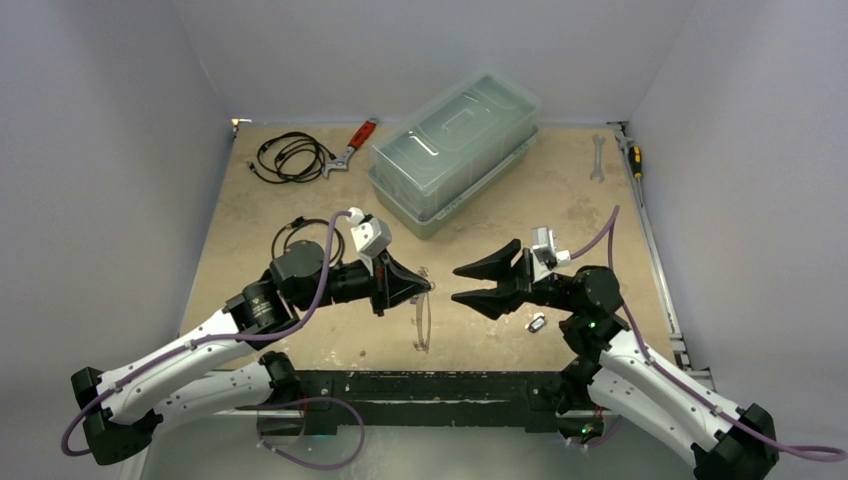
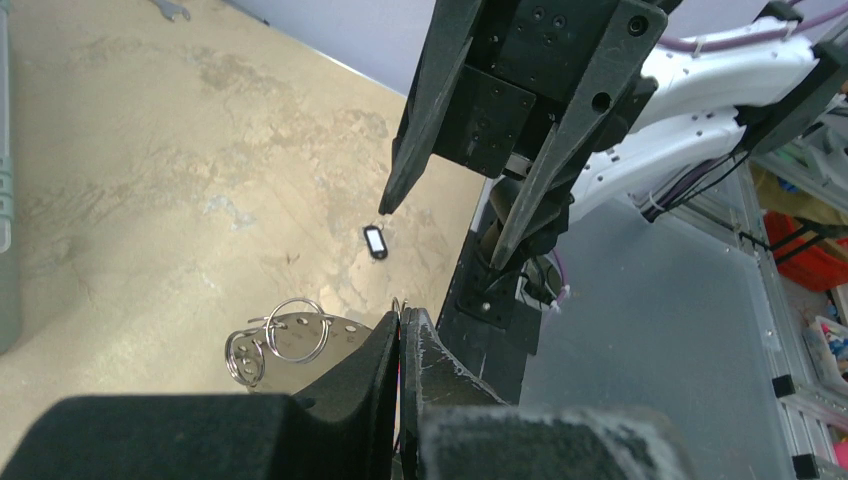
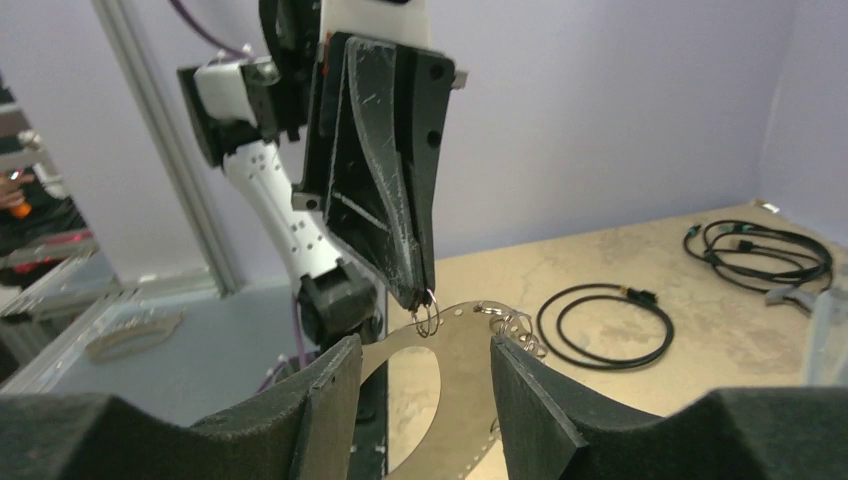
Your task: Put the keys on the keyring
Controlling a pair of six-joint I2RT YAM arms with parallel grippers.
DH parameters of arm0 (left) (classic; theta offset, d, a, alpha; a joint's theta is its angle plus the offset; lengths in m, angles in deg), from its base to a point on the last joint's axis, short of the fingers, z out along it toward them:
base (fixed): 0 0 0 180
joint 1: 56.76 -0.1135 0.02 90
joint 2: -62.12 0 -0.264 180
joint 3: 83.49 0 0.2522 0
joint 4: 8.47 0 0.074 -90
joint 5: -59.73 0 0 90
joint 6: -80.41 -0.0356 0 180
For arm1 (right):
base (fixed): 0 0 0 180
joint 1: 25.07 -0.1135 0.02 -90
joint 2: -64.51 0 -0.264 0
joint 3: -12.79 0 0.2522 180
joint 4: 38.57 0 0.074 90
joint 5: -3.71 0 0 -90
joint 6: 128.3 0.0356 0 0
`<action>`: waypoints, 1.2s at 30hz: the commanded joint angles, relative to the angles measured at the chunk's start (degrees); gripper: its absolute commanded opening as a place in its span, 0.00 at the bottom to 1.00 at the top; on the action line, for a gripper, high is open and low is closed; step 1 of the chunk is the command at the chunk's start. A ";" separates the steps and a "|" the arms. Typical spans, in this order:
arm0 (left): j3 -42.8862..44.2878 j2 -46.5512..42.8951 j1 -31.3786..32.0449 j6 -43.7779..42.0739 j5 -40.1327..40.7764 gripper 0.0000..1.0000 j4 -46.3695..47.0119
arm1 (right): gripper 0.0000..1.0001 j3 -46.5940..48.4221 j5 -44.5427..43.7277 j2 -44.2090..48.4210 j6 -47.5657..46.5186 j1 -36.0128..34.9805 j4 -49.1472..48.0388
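**Left claw**
- The jaws are pressed fully together, pinching the keyring at its upper rim.
- In the right wrist view a small ring sits right at the fingertips.
- The claw points toward 3 o'clock in the top view.

**Keyring**
- It hangs from the left claw tip toward 6 o'clock, at the middle of the worktop near its front edge.
- Whether its lower end touches the surface cannot be told.
- From the right wrist it reads as a flat silvery band with holes. More small rings are bunched on its rim at 12 o'clock of the pinch point.

**Right claw**
- The jaws are partly spread, with nothing gripped.
- The tips point toward 9 o'clock and face the left claw tip, near it but apart.
- In its own camera the band shows in the gap between the two fingers, beyond them.

**Key**
- It has a dark black-and-white tag and lies flat on the worktop.
- It sits at 4 o'clock of the right claw, just beside that arm's wrist.
- It is apart from the keyring and not on it.

**Other items**
- A clear lidded plastic box stands at 12 o'clock.
- A coiled black cable lies at 11 o'clock, with a red-handled wrench just beside it.
- A second cable lies by the left arm.
- A spanner and a screwdriver lie at 2 o'clock, near the edge.
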 commanded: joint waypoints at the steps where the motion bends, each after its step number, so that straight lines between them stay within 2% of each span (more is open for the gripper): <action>1: 2.50 -0.08 -0.18 -1.61 -1.13 0.00 -0.15 | 0.51 2.50 5.58 -2.56 -1.50 -0.21 -1.81; 13: 0.32 1.22 -0.18 -0.60 -1.74 0.00 3.84 | 0.45 2.42 9.49 -9.76 1.85 -0.27 -10.17; 27: 0.11 2.73 -0.18 -0.13 -2.71 0.00 6.08 | 0.41 3.30 9.72 -13.30 2.80 -0.72 -12.61; 36: -0.11 3.19 -0.18 0.06 -2.84 0.00 7.79 | 0.29 3.22 9.62 -14.62 3.61 -0.90 -13.99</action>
